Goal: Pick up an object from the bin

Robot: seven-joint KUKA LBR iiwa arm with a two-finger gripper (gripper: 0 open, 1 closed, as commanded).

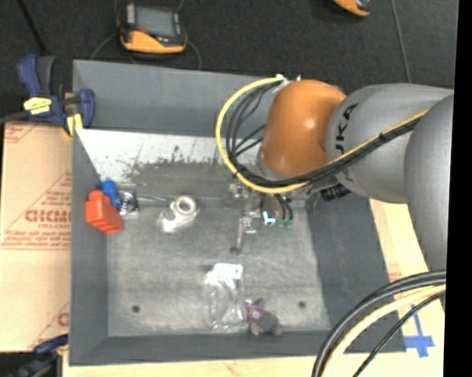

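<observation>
Where the arm reaches in from the right, we see its gripper (242, 237) over bare floor near the middle of the bin (88, 255). We cannot tell how far it is open, nor whether it grips anything. Nearest lie a white roll (179, 211) to its left and a clear plastic bag (223, 296) below it in the view, both apart from it.

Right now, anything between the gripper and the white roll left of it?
Nothing visible. Bare bin floor separates the gripper from the white roll; the orange block lies beyond it, the clear bag nearer the front.
</observation>
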